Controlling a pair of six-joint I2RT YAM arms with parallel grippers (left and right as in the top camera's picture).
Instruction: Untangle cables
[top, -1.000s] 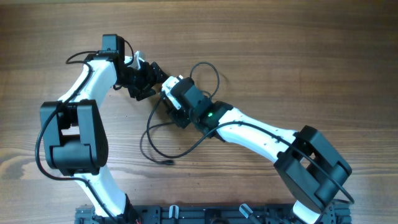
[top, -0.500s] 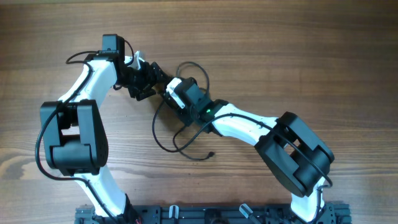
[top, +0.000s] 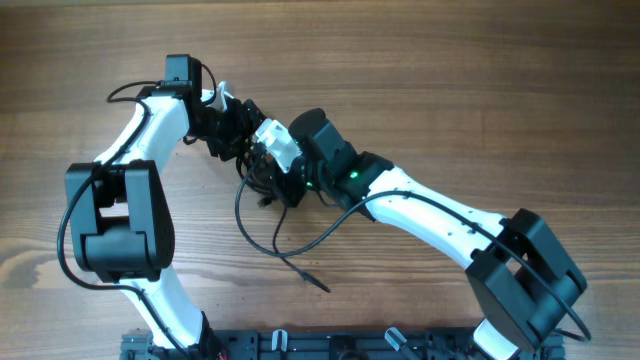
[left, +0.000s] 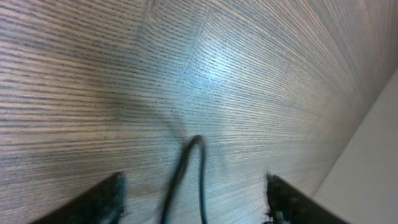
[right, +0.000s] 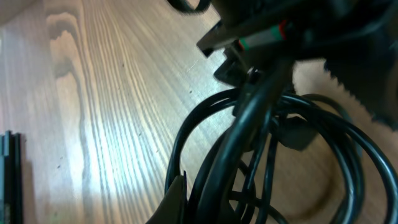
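Note:
The cables are thin black cords bunched between the two grippers. One loop trails toward the table's front and ends in a small plug. My right gripper is shut on the bunch. In the right wrist view the cables crowd the frame against the right gripper. My left gripper sits just behind the bunch, open. In the left wrist view a narrow cable loop stands up off the wood within the left gripper, touching neither fingertip.
A black rail runs along the table's front edge between the arm bases. A thicker black wire arcs off the left arm. The right arm's elbow hangs over the front right. A pale surface borders the wood in the left wrist view.
My right gripper has gone from open to shut on the cable bunch and shifted left toward the left gripper. The far loop was drawn in; the plug end slid toward the front. The left arm stayed put.

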